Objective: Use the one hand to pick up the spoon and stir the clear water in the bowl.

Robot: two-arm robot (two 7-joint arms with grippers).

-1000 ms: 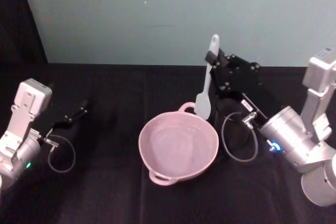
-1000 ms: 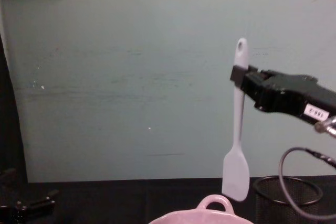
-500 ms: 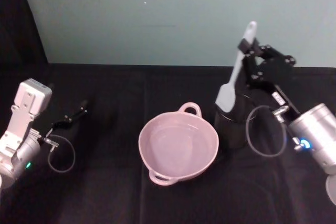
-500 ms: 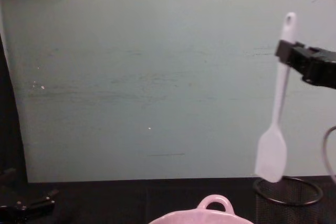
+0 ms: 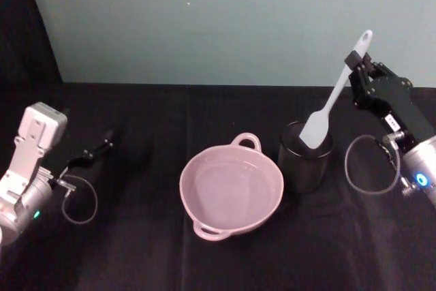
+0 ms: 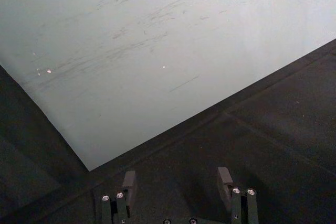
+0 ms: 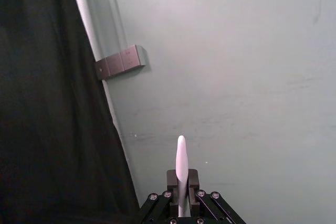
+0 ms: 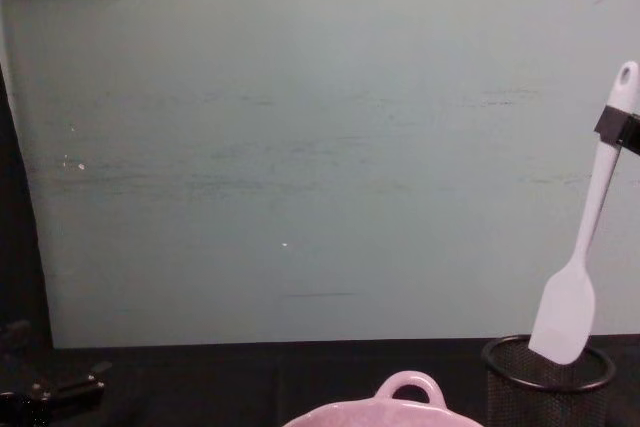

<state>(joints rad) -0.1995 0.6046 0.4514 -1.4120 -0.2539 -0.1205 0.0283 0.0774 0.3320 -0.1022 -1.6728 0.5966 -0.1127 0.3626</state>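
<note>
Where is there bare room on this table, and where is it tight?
Bare table lies between the left end effector and the bowl, and in front of the bowl. It is crowded right of the bowl: the mesh cup stands close beside it, the spoon at its mouth, held by the right end effector.

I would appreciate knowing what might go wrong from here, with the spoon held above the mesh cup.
The right tool grips the spoon near its handle's top end, so it may pivot or slip.
The tilted blade hangs at the cup's rim; lowering might catch the mesh and tip the cup.
The cup stands close beside the bowl, so a knock may spill water.
The left tool lies idle, open, at the left.
</note>
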